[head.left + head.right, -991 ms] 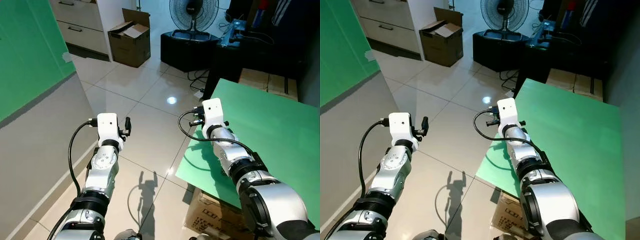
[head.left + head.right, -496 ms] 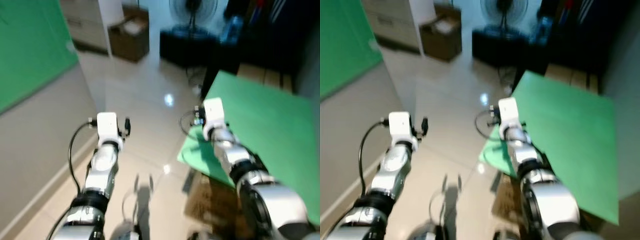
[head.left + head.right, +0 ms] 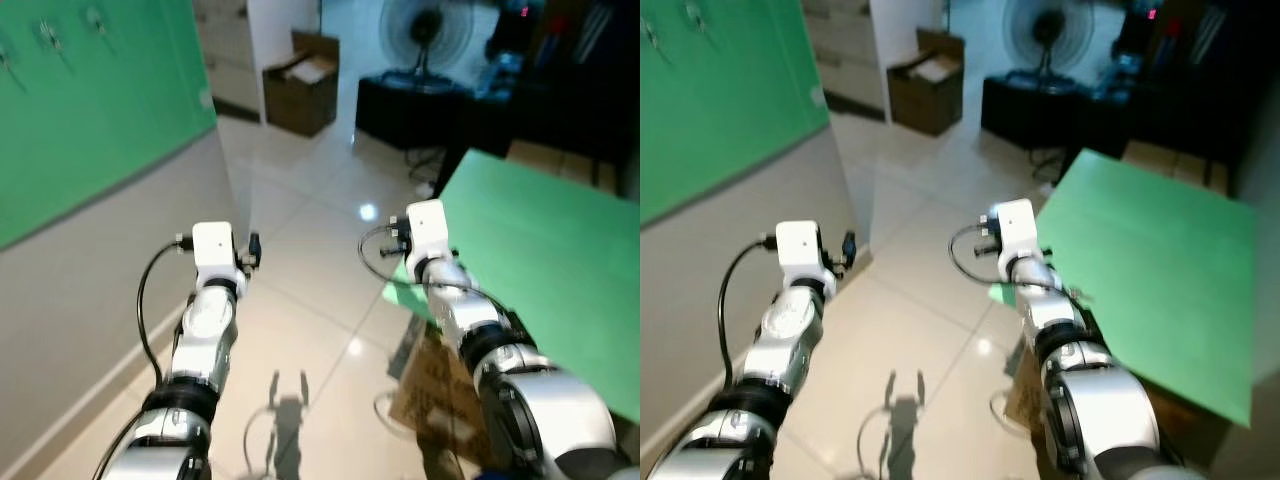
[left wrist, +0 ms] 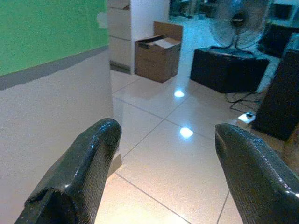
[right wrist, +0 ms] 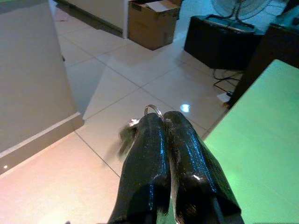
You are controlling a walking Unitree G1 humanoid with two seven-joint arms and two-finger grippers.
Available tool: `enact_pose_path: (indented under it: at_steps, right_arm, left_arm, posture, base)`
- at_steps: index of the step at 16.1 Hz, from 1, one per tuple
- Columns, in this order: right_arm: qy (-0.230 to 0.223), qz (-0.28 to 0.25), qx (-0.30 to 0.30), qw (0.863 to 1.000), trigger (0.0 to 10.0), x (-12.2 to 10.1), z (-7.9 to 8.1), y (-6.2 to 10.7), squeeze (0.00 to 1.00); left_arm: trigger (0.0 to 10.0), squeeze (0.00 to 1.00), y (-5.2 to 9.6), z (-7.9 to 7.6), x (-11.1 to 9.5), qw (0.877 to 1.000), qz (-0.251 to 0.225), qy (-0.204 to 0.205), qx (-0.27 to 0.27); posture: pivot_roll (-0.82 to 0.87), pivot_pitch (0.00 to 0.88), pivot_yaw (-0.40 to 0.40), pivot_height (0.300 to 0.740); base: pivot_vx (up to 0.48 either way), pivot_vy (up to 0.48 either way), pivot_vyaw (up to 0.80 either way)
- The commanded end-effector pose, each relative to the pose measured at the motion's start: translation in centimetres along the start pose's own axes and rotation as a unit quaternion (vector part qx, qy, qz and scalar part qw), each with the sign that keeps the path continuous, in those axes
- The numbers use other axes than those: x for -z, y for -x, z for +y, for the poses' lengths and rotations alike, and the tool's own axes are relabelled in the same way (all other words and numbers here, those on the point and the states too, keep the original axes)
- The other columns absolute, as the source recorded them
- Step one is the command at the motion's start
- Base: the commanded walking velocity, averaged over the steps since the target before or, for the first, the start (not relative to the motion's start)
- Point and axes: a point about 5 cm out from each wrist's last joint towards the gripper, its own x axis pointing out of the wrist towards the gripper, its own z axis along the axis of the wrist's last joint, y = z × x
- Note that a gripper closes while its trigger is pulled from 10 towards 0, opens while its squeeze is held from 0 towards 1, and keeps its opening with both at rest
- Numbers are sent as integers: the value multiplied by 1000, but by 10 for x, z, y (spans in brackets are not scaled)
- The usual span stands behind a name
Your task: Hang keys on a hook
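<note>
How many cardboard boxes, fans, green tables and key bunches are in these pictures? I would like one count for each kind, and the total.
cardboard boxes: 3
fan: 1
green table: 1
key bunch, held in the right claw: 1
Total: 6

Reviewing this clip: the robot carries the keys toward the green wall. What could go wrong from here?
1. The right gripper pinches the keys only by the ring at its fingertips, and they hang blurred; a jolt could likely drop them onto the tiled floor.
2. The hooks sit high on the green wall, off to the robot's left, so a long raised reach may miss.
</note>
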Motion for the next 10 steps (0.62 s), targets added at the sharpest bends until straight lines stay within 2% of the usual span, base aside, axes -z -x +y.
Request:
enact_pose_path:
  at_steps: [1,2,10]
  right_arm:
    - [4,-7,4,1000,0,-2,-3,0,0]
    - [11,-6,3,1000,0,-2,-3,0,0]
    - [16,-5,-6,1000,0,0,1,0,0]
  left_arm:
    - [10000,0,-2,-3,-3,1000,-5,2,7]
    - [10000,0,-2,-4,-3,1000,-5,2,8]
    - [10000,0,-4,-5,-2,1000,-3,3,11]
  posture:
    - [-49,0,24,740]
    - [-49,0,24,740]
    - [-49,0,25,740]
  base:
    - [0,0,0]
    - [0,0,0]
    - [0,0,784]
